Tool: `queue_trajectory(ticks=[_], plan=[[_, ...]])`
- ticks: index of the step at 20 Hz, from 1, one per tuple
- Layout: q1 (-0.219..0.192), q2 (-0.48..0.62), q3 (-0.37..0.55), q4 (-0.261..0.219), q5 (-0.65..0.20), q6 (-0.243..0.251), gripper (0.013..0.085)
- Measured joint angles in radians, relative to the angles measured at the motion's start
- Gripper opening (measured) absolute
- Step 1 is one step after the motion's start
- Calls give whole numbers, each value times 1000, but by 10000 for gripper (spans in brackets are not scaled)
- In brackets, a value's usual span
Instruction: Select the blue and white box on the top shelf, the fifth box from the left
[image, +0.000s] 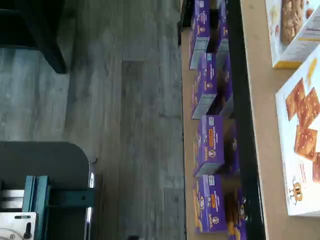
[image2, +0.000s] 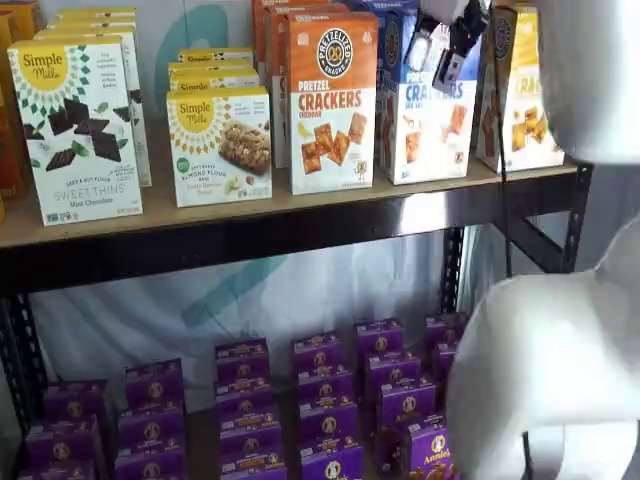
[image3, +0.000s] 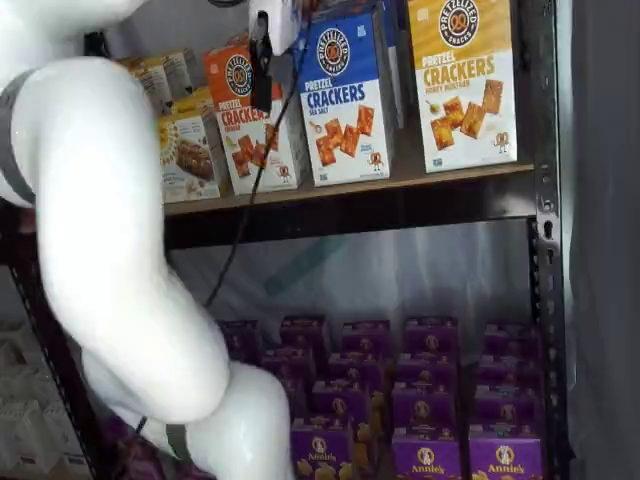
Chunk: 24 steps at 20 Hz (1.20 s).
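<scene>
The blue and white box shows in both shelf views (image2: 432, 115) (image3: 345, 100). It stands upright on the top shelf (image2: 300, 232) (image3: 400, 200), between an orange same-brand box (image2: 332, 100) and a yellow-topped box (image2: 522, 90). My gripper (image2: 440, 48) hangs in front of the box's blue upper part, with a gap between its black fingers, holding nothing. In a shelf view it shows side-on (image3: 262, 70), left of the box. The wrist view shows the shelf board (image: 260, 100) and the orange box's white lower face (image: 300, 140), not the blue and white box.
Simple Mills boxes (image2: 75, 130) (image2: 220, 145) fill the shelf's left part. Purple boxes (image2: 320, 400) (image: 210, 145) fill the lower shelf. The white arm (image3: 110, 250) (image2: 550, 360) stands before the shelves. A dark mount with teal brackets (image: 50, 200) shows over the grey floor.
</scene>
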Motion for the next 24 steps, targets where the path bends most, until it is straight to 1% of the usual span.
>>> queue_trajectory(ticks=[1,2,3,6,9,11,13,14,15,19,20,22,24], plan=[[9,-6,5,-16,-11,2,850],[32,-22,23,-55,-39,8,850],[44,-33,36,-75,-55,11,850],[51,-50,57,-86,-70,15,850],[45,-61,68,-73,-71,14,850],[34,-64,68,-53,-70,11,850],[14,-68,67,-17,-73,6,850],[-2,-67,60,8,-73,3,850],[-17,-60,45,32,-68,0,850],[-59,-34,-12,90,-64,-3,850],[-73,-22,-33,112,-61,-3,850],[-91,1,-71,136,-48,-2,850],[-109,35,-123,160,-14,2,850]])
